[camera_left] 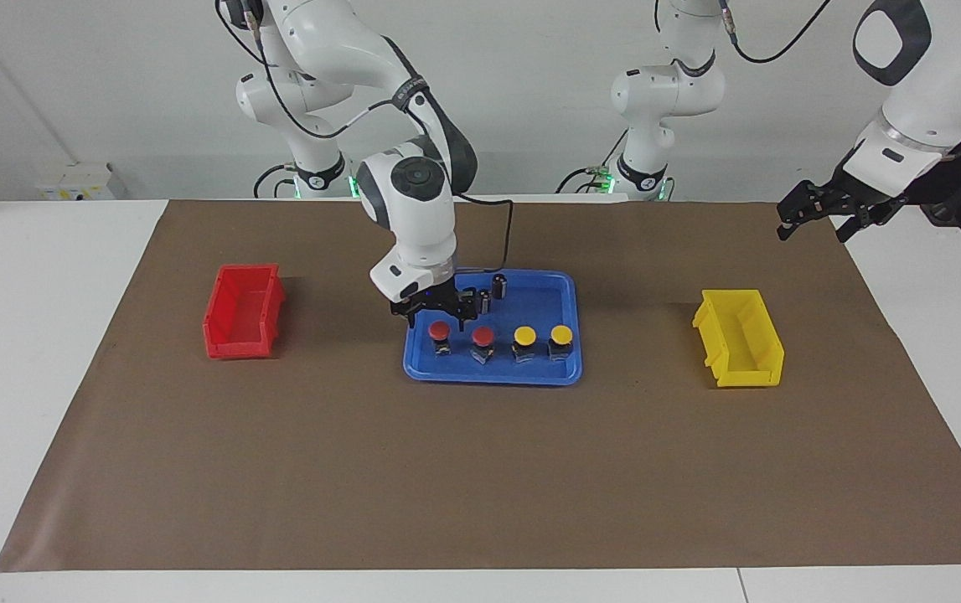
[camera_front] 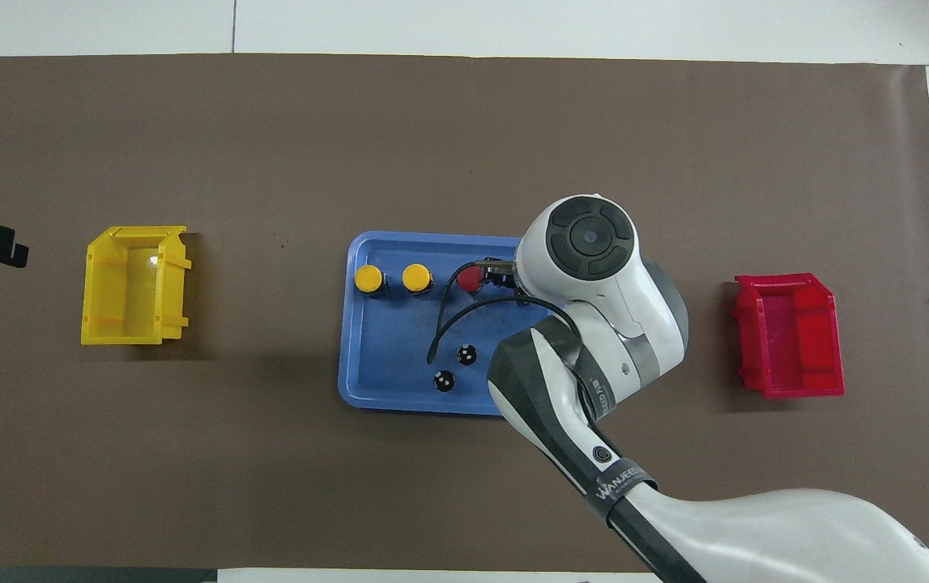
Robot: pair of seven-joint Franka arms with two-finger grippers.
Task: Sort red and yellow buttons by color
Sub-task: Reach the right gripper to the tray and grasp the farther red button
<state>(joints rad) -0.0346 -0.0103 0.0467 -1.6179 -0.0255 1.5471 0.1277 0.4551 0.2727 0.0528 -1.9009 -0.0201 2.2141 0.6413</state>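
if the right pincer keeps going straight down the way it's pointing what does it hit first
Most likely the end red button on the blue tray, nearest the red bin. The right pincer points down just above its cap. Depth is hard to judge, so it may straddle the cap.
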